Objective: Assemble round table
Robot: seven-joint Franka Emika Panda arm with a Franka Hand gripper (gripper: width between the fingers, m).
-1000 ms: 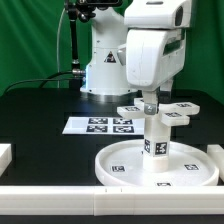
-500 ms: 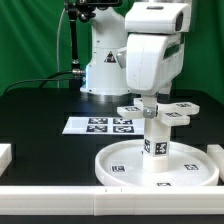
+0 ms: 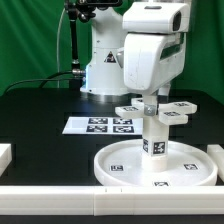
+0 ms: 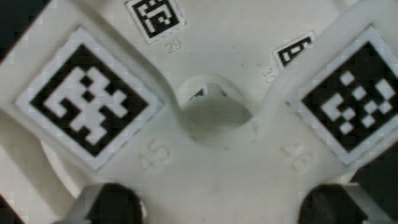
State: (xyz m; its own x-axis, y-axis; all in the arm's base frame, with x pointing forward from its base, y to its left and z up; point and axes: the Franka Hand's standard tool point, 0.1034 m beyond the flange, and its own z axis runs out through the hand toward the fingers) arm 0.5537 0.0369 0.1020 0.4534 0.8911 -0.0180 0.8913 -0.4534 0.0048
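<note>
The cylinder leg (image 3: 153, 136) stands upright at the middle of the round disc (image 3: 120, 163), so the cross base (image 3: 157, 111) sits level on top of the leg for joining. The gripper (image 3: 149, 100) is at the cross base's hub from above, probably to turn it; its fingers (image 4: 111, 203) clamp it.

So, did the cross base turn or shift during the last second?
No. The cross base, sitting on top of the leg, has not visibly turned or shifted: its arm on the exterior view's right still sits at the same height against the marker board.
</note>
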